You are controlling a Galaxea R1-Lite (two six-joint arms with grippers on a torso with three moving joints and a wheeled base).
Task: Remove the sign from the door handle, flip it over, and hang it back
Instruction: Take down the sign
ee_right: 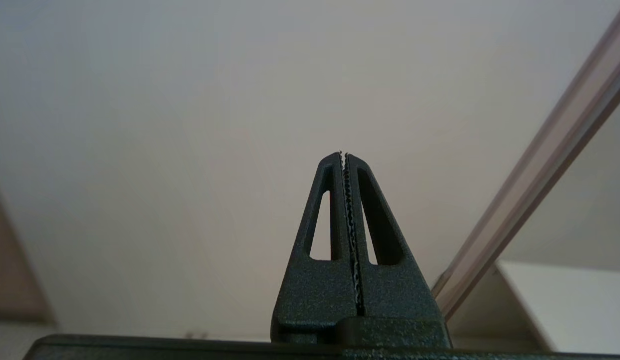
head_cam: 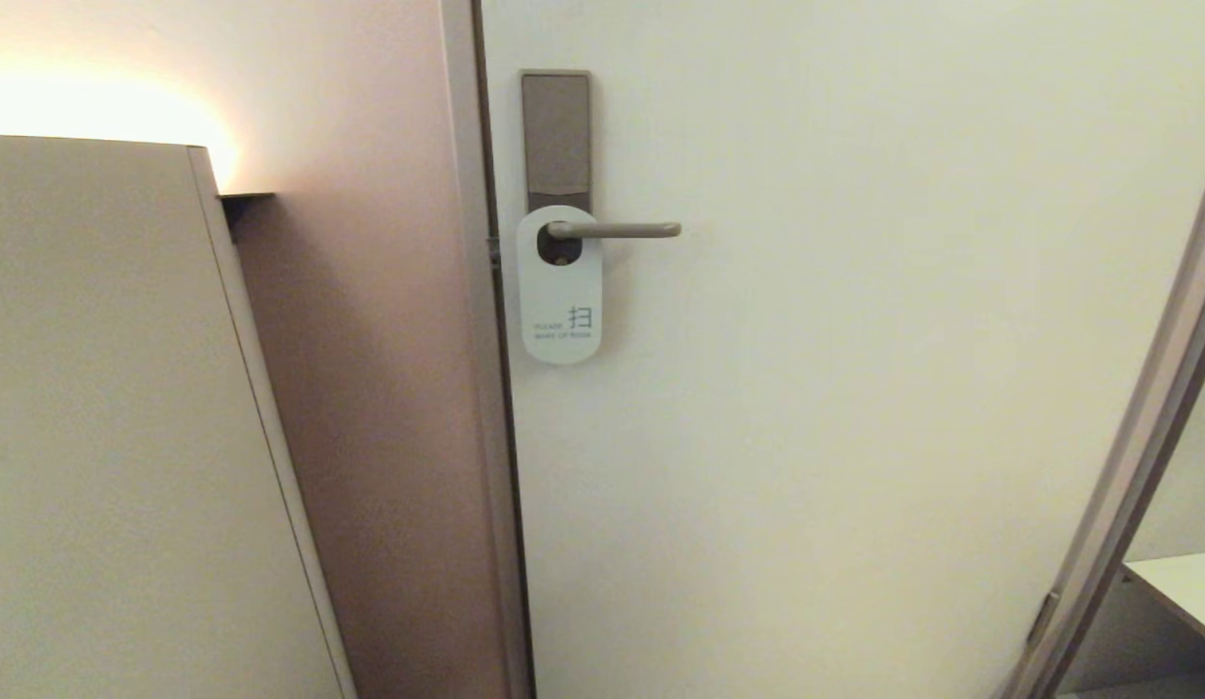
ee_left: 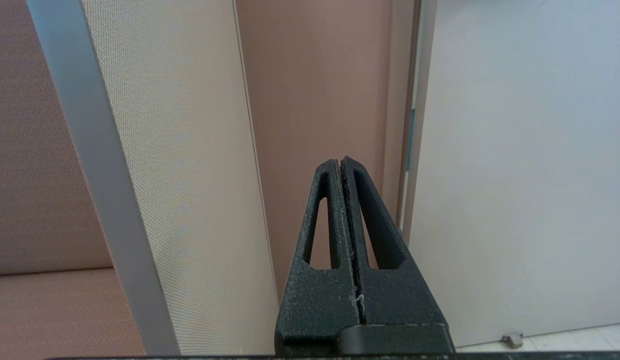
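Sign (head_cam: 559,291) hangs lengthwise down from level door handle (head_cam: 617,230), white face out; both grippers' jaws clenched

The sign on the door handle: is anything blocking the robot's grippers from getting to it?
Nothing visible does. The sign hangs white face out on the door handle, with only bare door around it. Neither arm appears in the head view; the right gripper faces plain door, and the left gripper points low beside the door.
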